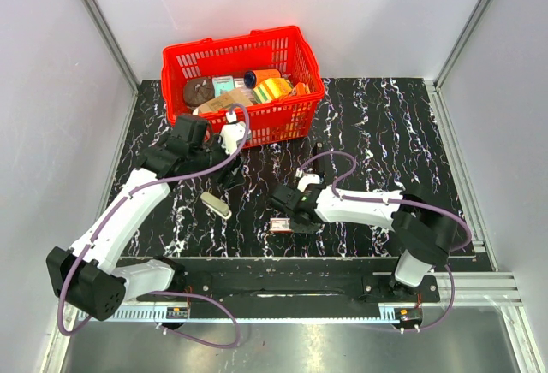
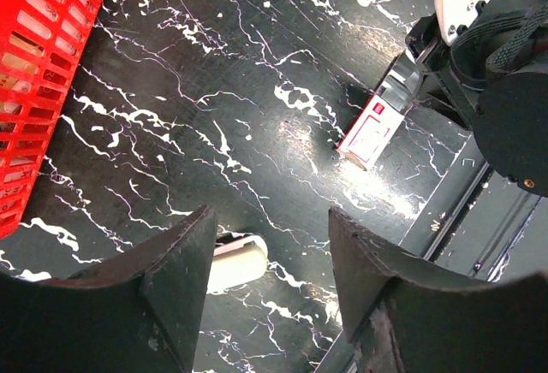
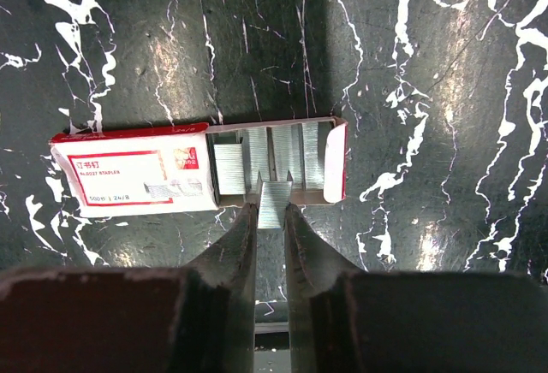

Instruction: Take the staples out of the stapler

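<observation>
Stapler (image 1: 216,204) down flat on the black marbled table (image 1: 385,133), pale and slim, lying at a slant, nobody touching it. Left gripper (image 2: 270,227) hangs in the air beyond the stapler and a little to its right, jaws apart and holding nothing; in the left wrist view the stapler's pale end (image 2: 235,262) peeks out on the table between the 2 dark fingers (image 2: 184,262).

Beyond the stapler and a touch to its right sits the red basket (image 1: 282,121), well apart from it, packed with assorted goods, brown, yellow and blue among them.

On to the right of the stapler, near but not touching: the staple box (image 1: 280,224), red and white, flat on the table. The right wrist view gives it up close: its sleeve (image 3: 137,180) slid off to one side, the inner tray (image 3: 334,163) pulled out and open, rows of silver staples (image 3: 257,155) lying inside.

Right gripper (image 3: 270,215) is right at that tray, to the stapler's right, fingertips clamped on 1 strip of staples (image 3: 274,198). The jaws stand nearly together, only the thin strip between them. The strip stands at the tray's near edge, over the rows; whether it rests on them I cannot tell. Right arm (image 1: 368,206) stretches farther right of the stapler, low over the table.
</observation>
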Robot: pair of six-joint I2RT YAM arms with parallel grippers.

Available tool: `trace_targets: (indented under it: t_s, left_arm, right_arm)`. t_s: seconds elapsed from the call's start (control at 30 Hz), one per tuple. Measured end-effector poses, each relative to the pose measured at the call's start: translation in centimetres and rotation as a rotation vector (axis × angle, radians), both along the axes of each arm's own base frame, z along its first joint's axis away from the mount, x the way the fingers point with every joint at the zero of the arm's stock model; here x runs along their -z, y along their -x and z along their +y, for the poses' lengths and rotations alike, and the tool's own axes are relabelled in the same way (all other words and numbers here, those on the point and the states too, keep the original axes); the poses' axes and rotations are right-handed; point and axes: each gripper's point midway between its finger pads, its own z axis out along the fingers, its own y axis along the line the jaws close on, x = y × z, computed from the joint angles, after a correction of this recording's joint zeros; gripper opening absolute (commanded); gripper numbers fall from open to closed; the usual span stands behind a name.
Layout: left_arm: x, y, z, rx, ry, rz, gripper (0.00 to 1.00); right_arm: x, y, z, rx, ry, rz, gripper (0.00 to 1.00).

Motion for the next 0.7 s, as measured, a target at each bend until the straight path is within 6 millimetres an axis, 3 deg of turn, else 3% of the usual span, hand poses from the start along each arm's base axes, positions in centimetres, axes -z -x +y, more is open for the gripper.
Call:
trace_targets:
  t_s: [0.7]
  left_arm:
    - [-0.34,0.29,-0.19,0.005,0.005,-0.009,0.59]
  right_arm:
    - [0.53,0.23,-0.31,-0.002,0.022,0.015,0.07]
